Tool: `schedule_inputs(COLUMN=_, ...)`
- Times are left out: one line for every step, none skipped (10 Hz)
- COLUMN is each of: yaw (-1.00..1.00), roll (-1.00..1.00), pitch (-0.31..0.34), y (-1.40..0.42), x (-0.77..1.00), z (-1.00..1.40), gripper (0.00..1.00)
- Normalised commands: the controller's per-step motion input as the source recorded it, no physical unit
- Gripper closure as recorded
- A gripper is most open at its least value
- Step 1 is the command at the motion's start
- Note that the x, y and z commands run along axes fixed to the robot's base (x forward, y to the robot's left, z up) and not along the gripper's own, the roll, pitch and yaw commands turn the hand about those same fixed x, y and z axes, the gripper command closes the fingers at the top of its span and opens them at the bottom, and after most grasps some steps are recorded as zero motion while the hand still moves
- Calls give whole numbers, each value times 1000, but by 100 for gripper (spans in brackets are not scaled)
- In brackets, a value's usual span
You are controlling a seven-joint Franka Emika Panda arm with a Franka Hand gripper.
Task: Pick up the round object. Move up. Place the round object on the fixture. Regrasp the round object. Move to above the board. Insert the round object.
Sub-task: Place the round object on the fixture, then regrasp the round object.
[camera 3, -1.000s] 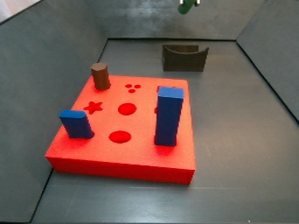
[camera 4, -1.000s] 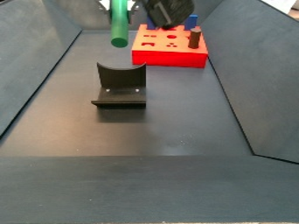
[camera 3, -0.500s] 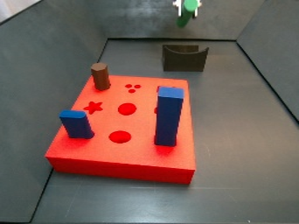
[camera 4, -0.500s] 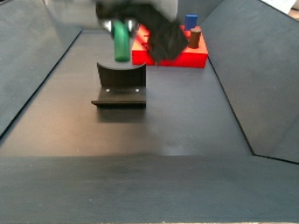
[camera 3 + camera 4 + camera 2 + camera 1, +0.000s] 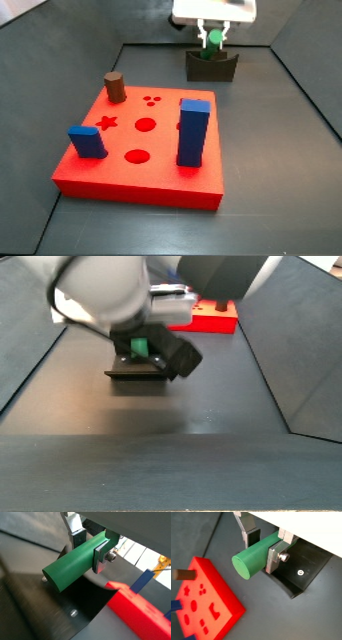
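My gripper point(image 5: 263, 543) is shut on the round object point(image 5: 256, 556), a slim green cylinder peg, and holds it lengthwise between the silver fingers just over the dark fixture point(image 5: 308, 574). It also shows held over the fixture in a wrist view point(image 5: 75, 560). In a side view the gripper point(image 5: 211, 38) sits right above the fixture point(image 5: 211, 67) at the far end, with the peg point(image 5: 213, 41) at its notch. In a side view the arm hides most of the fixture point(image 5: 138, 374); a bit of green point(image 5: 136, 347) shows. The red board point(image 5: 140, 150) lies near.
On the board stand a tall blue block point(image 5: 193, 132), a short blue block point(image 5: 87, 141) and a brown cylinder peg point(image 5: 115, 87). Grey walls point(image 5: 47, 60) enclose the dark floor on all sides.
My gripper has come down with the green peg from high above to right over the fixture's notch. The board and its blocks have not moved.
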Motion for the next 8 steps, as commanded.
schedule_inputs(yaw=-158, roll=-174, pitch=-28, y=93, x=132, z=-605, gripper=100)
schedule_inputs(yaw=-141, roll=-171, pitch=-41, y=78, x=118, z=-487, gripper=100)
schedule_inputs(yaw=-106, roll=-152, pitch=-57, y=57, x=99, z=-258, gripper=100)
schedule_inputs(yaw=0, roll=0, pitch=0, y=0, x=0, z=0, gripper=0)
schedule_inputs(yaw=13, roll=-15, pitch=50, y=0, x=0, z=1000, gripper=0)
schedule_inputs(yaw=13, roll=-15, pitch=51, y=0, x=-1, z=1000, gripper=0)
schedule_inputs(yaw=6, roll=7, pitch=59, y=7, x=-19, z=1000, gripper=0)
schedule_inputs(yaw=-7, roll=32, pitch=66, y=2, x=-23, z=1000, gripper=0)
